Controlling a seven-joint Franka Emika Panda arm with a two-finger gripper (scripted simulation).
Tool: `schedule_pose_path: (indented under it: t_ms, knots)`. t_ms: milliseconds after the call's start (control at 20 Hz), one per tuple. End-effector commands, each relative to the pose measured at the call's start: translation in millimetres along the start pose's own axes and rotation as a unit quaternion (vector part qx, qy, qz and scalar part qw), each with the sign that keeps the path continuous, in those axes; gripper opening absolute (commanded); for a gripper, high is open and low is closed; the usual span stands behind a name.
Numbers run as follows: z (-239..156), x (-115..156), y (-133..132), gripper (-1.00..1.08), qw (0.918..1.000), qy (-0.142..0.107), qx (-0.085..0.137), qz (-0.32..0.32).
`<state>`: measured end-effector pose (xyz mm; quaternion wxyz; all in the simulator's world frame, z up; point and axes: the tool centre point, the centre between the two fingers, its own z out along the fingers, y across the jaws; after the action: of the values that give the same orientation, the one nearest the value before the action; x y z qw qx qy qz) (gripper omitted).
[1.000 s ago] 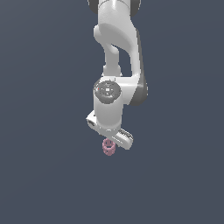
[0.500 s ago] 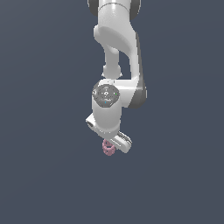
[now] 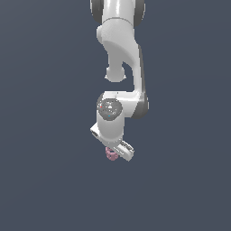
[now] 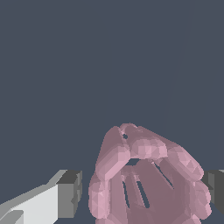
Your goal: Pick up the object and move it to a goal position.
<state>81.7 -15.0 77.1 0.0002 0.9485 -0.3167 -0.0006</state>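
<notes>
The end effector [image 3: 113, 154] was down over the dusty-pink ribbed cylinder [image 4: 146, 179], fingers [image 4: 70, 194] apart with a slight gap on one side. Closing off-centre could nudge the bumpy piece sideways or let it roll free.

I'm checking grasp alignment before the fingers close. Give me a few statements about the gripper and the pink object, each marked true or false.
1. The pink object lies between the two fingers. True.
2. The fingers are clamped against the object. False: the wrist view shows a gap at one side.
3. The object is smooth and solid. False: it is bumpy and ribbed, with slots showing.
4. In the exterior view the gripper partly covers the object. True.
5. A second pink object lies nearby. False: only one is visible.
</notes>
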Motion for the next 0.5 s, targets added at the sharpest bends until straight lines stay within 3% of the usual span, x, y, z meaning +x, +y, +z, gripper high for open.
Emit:
schedule_pose_path:
  t_ms: [0, 250, 300, 450]
  knots:
    - [8.4, 0.2, -0.2, 1.00, 1.0000, 0.000, 0.000, 0.000]
    - [9.1, 1.4, -1.1, 1.00, 1.0000, 0.000, 0.000, 0.000]
    - [9.1, 1.4, -1.1, -1.00, 1.0000, 0.000, 0.000, 0.000]
    - [9.1, 1.4, -1.1, -1.00, 1.0000, 0.000, 0.000, 0.000]
